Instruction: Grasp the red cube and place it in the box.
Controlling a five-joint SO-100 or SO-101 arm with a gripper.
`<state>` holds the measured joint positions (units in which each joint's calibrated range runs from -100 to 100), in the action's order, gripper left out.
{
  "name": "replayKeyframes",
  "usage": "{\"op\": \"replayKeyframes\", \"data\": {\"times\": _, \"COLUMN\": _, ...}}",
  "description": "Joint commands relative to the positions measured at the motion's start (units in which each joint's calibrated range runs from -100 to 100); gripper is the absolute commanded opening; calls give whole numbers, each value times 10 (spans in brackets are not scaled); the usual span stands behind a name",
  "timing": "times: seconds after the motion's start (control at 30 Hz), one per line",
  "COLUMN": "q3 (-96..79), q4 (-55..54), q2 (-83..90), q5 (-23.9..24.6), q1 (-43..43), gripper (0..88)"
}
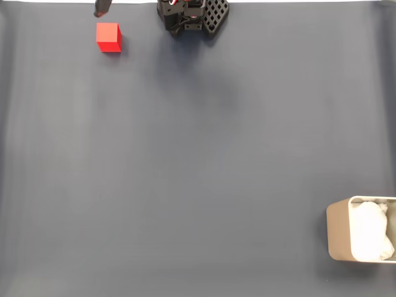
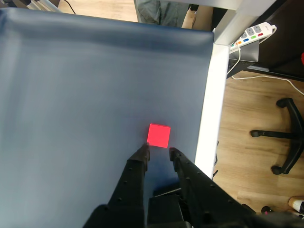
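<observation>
the surface (image 1: 198,173) is covered by a dark blue-grey mat that spans nearly the whole fixed view; in the wrist view its white edge (image 2: 209,109) runs down the right side, with a wooden floor (image 2: 251,142) beyond it, a black office-chair base (image 2: 282,137) and a white power strip (image 2: 256,32) on that floor side; the box (image 1: 337,232) sits at the lower right corner of the fixed view, beige with rounded corners and white soft lining inside, partly cut by the picture's edge; the arm's black base (image 1: 192,17) stands at the top centre of the fixed view; the gripper (image 2: 158,153) comes into the wrist view from the bottom, its two black fingers (image 2: 138,161) parted a little, with a narrow gap, holding nothing; the red cube (image 2: 158,135) lies on the mat just beyond the fingertips, near the white edge, and in the fixed view it rests at the upper left (image 1: 109,38), well apart from the box
</observation>
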<state>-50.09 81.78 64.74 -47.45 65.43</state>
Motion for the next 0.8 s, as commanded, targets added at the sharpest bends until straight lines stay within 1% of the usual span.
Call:
{"op": "replayKeyframes", "data": {"times": 0.0, "q3": -3, "q4": 2, "q2": -16, "q5": -1, "q1": 12, "gripper": 118}}
{"op": "replayKeyframes", "data": {"times": 0.2, "q3": -17, "q4": -6, "q2": -36, "q5": 2, "q1": 13, "gripper": 147}}
{"op": "replayKeyframes", "data": {"times": 0.37, "q3": -21, "q4": -15, "q2": -65, "q5": 12, "q1": 18, "gripper": 187}}
{"op": "replayKeyframes", "data": {"times": 0.77, "q3": -71, "q4": -75, "q2": -95, "q5": 33, "q1": 32, "gripper": 275}}
